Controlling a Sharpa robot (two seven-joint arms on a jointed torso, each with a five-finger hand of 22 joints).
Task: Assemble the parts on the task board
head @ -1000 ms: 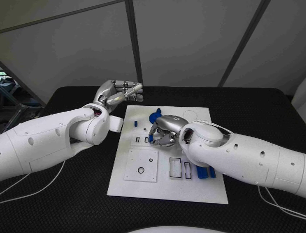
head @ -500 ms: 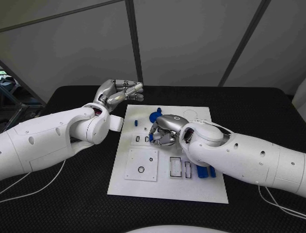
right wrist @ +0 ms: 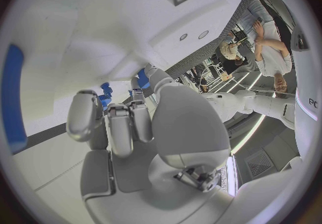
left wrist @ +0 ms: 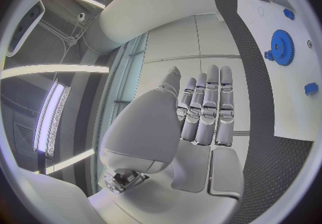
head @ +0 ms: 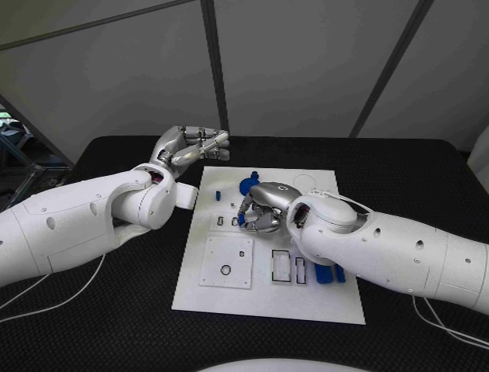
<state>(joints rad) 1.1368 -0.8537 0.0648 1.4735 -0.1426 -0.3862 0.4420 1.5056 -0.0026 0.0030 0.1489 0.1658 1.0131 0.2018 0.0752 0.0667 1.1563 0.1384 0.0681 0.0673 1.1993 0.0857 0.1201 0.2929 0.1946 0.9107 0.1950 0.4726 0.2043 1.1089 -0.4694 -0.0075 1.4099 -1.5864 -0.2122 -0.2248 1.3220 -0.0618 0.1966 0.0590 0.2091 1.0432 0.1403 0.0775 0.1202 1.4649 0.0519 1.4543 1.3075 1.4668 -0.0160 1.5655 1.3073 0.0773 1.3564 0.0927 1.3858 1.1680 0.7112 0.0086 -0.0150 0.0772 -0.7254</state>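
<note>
**Right hand works at the middle of the task board while the left waits off its far corner**

The task board (head: 269, 302), a white plate, lies lengthwise in the middle of the black worktop (head: 87, 325). Small blue parts rest on it: a blue gear (head: 248, 187) toward its far end, a small blue piece (head: 216, 197) near the far left edge, and a long blue piece (head: 332, 274) by the right edge, close to rectangular slots (head: 280, 266) in the near half. A square white panel (head: 225, 263) with a small ring sits at the near left.

The right hand (head: 263, 209) hangs over the board's middle, just nearer than the gear, fingers curled down toward the surface. A sliver of blue shows at its fingertips in the head view, and the right wrist view shows blue pieces just beyond the fingers (right wrist: 121, 127), but whether the hand grasps a part or only touches the board cannot be told. Its low, curled pose suggests it is seating or picking up a part there.

The left hand (head: 191, 146) is raised off the board's far left corner, above the worktop. The left wrist view shows its fingers (left wrist: 204, 109) straight and side by side, holding nothing, with the gear (left wrist: 282, 47) well apart from it. It looks parked clear of the working hand.
</note>
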